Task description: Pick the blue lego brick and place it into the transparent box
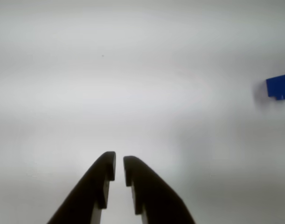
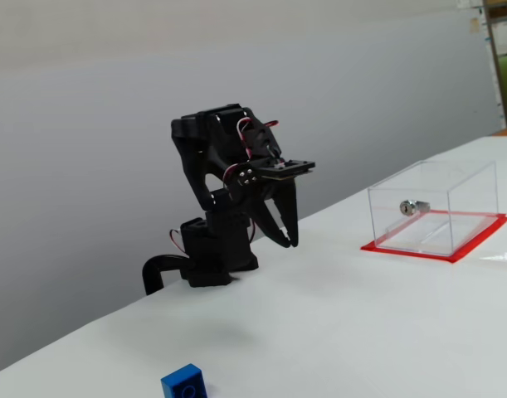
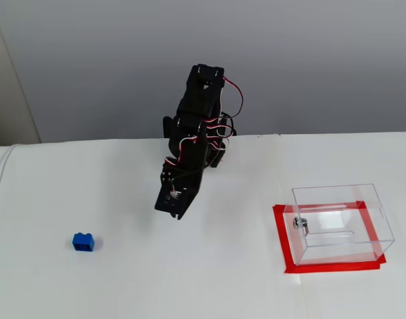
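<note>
The blue lego brick (image 3: 83, 242) lies on the white table, far left of the arm in a fixed view. It also shows at the front edge in a fixed view (image 2: 185, 384) and cut off at the right edge of the wrist view (image 1: 280, 86). My gripper (image 1: 119, 164) hangs above the bare table with its fingers nearly together and nothing between them; it shows in both fixed views (image 2: 288, 239) (image 3: 178, 214). The transparent box (image 3: 339, 199) with a silver lock (image 3: 300, 224) stands on its red base (image 3: 282, 239) at the right, also in a fixed view (image 2: 469, 186).
The arm's black base (image 2: 212, 261) sits at the table's back edge by a grey wall. White table surface (image 3: 209, 279) lies between the brick and the box.
</note>
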`<act>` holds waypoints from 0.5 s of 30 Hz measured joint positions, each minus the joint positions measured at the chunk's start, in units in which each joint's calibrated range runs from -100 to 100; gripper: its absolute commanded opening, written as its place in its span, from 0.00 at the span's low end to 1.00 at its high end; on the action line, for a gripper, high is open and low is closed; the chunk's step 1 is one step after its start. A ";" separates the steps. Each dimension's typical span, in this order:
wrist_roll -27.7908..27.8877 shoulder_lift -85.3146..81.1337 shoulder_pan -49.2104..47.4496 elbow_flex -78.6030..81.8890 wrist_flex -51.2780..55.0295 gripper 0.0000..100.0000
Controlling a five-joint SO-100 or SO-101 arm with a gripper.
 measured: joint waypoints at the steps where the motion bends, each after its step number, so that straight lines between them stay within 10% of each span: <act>1: 0.00 0.00 2.35 0.00 0.00 0.02; 15: 0.00 0.93 15.60 0.00 0.09 0.02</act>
